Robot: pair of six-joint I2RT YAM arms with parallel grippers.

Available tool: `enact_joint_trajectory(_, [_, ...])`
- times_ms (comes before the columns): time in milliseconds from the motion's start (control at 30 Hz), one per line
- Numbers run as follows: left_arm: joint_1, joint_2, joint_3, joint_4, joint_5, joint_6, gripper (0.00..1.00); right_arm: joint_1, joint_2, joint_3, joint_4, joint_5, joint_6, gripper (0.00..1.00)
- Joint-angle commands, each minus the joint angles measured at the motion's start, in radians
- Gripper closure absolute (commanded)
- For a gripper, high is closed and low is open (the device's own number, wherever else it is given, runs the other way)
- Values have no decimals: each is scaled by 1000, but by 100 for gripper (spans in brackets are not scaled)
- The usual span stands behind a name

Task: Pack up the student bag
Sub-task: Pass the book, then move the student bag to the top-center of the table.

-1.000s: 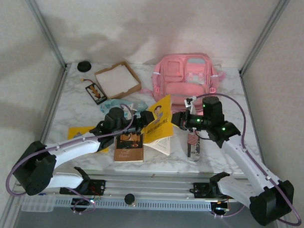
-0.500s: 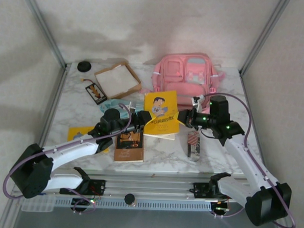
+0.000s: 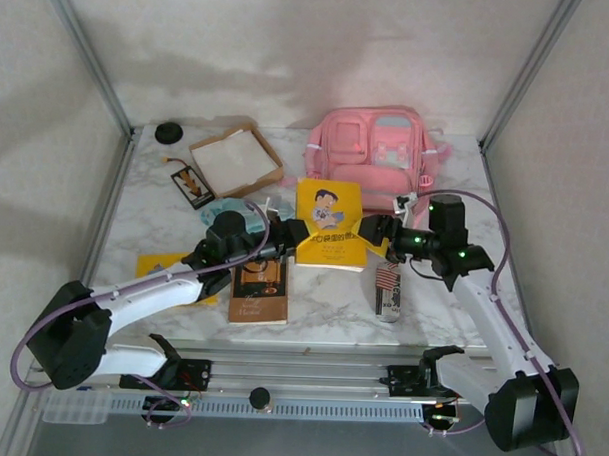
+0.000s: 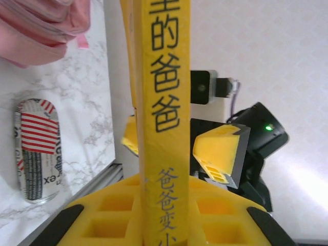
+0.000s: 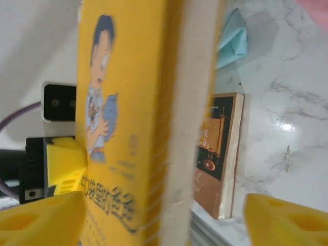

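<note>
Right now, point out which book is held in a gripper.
The yellow book with the cartoon boy on its cover, clamped at its spine by the left gripper. The brown book lies flat on the table.

Large pink student bag (image 3: 375, 150), front zip pockets and pale blue-grey panel showing, resting at the marble surface's (image 3: 150, 213) far edge, right of centre
</note>
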Motion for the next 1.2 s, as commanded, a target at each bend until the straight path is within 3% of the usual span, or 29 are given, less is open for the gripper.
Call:
enact_joint_trajectory(0, [-16, 12, 57, 154, 35, -31, 100, -10, -18, -52, 83, -118, 48, 4])
enact_joint_trajectory(100, [-31, 42, 87, 133, 30, -13, 100, -10, -45, -78, 187, -168, 126, 1])
enact_joint_trajectory(200, [-34, 79, 102, 145, 24, -17, 100, -10, -54, -73, 233, -204, 177, 7])
enact_joint_trajectory(400, [-34, 127, 164, -20, -26, 103, 100, -42, -98, -34, 205, -164, 181, 40])
enact_joint_trajectory(500, [-34, 158, 182, 0, -6, 109, 100, -42, -95, -14, 156, -119, 147, 64])
enact_joint_trajectory(633, [-34, 191, 215, -58, 1, 152, 100, -44, -78, 11, 147, -100, 114, 85])
enact_joint_trajectory(667, [-34, 200, 227, -76, 8, 166, 98, -44, -73, 31, 120, -70, 85, 90])
enact_joint_trajectory(733, [-29, 208, 260, -139, 11, 225, 78, -54, -64, 73, 18, 9, 17, 99])
enact_joint_trajectory(833, [-18, 216, 340, -319, -41, 392, 53, -97, -58, 116, -49, 78, -18, 100])
enact_joint_trajectory(867, [-12, 226, 381, -409, -73, 472, 50, -113, -60, 129, -63, 106, -20, 100])
enact_joint_trajectory(1033, [-2, 347, 634, -782, -333, 860, 40, -223, -49, 212, -195, 332, -56, 100])
enact_joint_trajectory(1167, [1, 501, 791, -827, -389, 1071, 37, -305, -19, 221, -209, 473, -60, 100])
